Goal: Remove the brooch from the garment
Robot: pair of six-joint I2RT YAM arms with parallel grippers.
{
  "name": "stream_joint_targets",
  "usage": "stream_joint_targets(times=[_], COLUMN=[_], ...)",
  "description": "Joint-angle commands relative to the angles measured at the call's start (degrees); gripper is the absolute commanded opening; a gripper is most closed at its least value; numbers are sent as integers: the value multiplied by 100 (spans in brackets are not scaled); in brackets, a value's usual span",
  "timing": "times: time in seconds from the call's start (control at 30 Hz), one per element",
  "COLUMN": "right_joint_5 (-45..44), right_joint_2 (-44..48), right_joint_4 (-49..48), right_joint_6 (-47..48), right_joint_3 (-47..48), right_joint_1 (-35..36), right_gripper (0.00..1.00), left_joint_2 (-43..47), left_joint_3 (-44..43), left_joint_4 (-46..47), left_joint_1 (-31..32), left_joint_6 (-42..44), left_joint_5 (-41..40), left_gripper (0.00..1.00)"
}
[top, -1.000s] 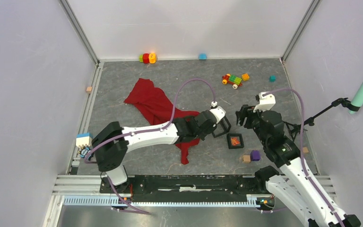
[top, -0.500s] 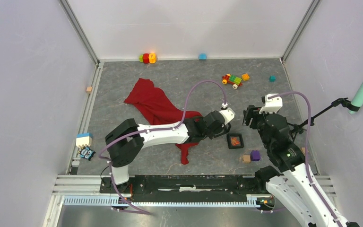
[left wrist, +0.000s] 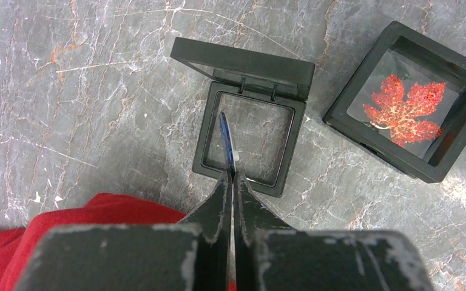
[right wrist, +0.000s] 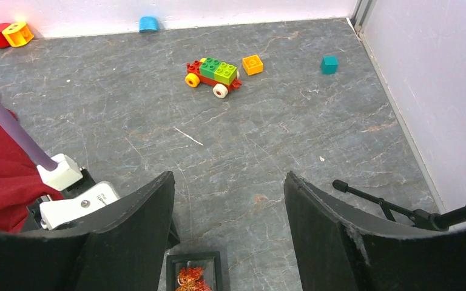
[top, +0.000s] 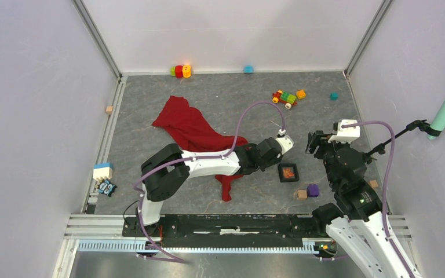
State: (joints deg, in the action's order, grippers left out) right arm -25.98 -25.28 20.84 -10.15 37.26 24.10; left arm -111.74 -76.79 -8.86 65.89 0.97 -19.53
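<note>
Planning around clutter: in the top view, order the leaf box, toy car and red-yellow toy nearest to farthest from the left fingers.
1. Leaf box, front, centre-right.
2. Toy car, farther back, right.
3. Red-yellow toy, back wall, left.

garment [top: 188, 127] — deep red, brooch [left wrist: 226, 138] — blue

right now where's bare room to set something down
Bare grey marbled tabletop left of the deep-red fabric garment, and between the multicoloured brick toy car and the black square leaf box. Crowded around that box: open black case, purple cube.
</note>
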Motion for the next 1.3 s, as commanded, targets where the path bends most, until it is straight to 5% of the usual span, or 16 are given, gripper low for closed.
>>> stream_joint_targets(times=[0.0,0.47,0.67,0.83,1.0,1.27], right_joint_5=[-134,-34,14,31,373,1767], right_joint_2=[34,-16,-7,-47,-125,-1539], right_joint_4=[-83,-88,-82,23,43,-138], right_joint_6=[58,49,56,25,-25,-119], right_joint_3=[186,115,120,127,-36,-434], right_joint_1=[-10,-10,-10,-10,-3,-8], right_gripper=[72,72,72,72,69,64], left_joint_2=[-147,-599,-657,-316,301,1308], left_joint_3=[-292,-677,-785,-609,-127,1340], left_joint_4=[157,-216,-430,-458,-450,275], left_joint_1=[47,308,320,312,114,-630], left_joint_6=[228,569,416,110,-584,-2165], left_joint_5=[-124,-800,-705,-345,147,1337], left_gripper=[2,3,40,57,57,45])
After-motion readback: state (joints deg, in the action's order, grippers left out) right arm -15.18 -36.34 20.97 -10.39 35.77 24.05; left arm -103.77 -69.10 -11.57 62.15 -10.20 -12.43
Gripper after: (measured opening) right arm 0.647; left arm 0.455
